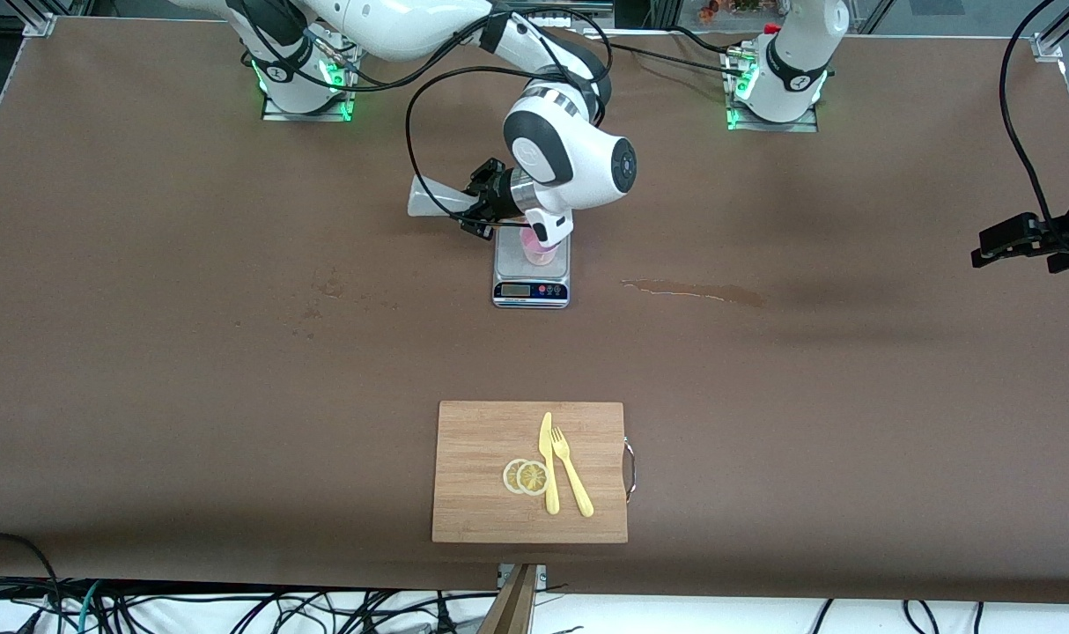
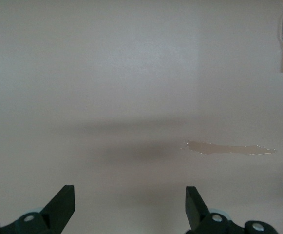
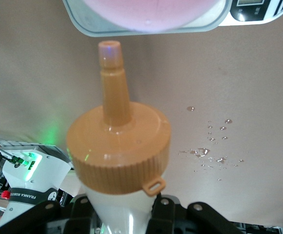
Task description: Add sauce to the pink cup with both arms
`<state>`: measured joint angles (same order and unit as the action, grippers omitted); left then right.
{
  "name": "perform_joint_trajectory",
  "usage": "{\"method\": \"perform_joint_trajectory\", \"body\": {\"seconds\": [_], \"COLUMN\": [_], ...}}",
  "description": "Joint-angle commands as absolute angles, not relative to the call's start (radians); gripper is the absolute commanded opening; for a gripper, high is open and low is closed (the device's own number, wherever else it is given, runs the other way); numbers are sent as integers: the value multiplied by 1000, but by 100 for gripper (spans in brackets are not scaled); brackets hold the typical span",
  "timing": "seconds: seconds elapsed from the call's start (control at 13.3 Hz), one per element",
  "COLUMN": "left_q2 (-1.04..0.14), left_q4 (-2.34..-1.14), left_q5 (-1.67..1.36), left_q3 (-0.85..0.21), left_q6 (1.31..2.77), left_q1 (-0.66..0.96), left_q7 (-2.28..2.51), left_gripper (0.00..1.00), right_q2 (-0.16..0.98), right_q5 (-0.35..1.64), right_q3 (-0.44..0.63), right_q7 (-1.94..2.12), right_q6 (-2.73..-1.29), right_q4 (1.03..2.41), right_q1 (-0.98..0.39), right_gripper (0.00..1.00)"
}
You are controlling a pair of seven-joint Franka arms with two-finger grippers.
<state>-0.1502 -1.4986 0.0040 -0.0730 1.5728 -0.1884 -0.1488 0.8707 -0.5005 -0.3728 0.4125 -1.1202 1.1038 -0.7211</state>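
White jointed arms (image 1: 570,158), black cables, green-lit bases (image 1: 305,84).

Scale (image 1: 531,282); board (image 1: 482,475) with knife (image 1: 548,462), fork (image 1: 571,471), lemon slices (image 1: 526,476)

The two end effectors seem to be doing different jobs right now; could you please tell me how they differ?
The right end effector is shut on the sauce bottle, tipped sideways beside the pink cup on the scale. The left end effector is open and empty, waiting over bare table near a stain. Both are black and two-fingered.
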Motion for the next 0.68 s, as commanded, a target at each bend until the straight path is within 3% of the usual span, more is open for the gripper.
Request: {"method": "perform_joint_trajectory", "body": {"seconds": [0.0,0.23,0.6], "left_q2": [-160,-161,-161], "left_q4": [-1473,-1473,-1471], "left_q5": [-26,-26,-40], "left_q3": [-77,-77,-78], "left_q6": [1569,1569,1569], "left_q1": [-202,-204,-204], "left_q7": [-167,-167,-167], "left_gripper": [100,100,100], "right_q2": [876,829,652], "right_q5": [-480,-352,-33], "right_q3": [-368,-348,-239], "right_q7": [419,417,494], "right_q6": [-1106,-1156,-1236], "right_q4": [1063,1063,1138], "right_q1": [-703,-637,-496], "right_gripper": [0,0,0]}}
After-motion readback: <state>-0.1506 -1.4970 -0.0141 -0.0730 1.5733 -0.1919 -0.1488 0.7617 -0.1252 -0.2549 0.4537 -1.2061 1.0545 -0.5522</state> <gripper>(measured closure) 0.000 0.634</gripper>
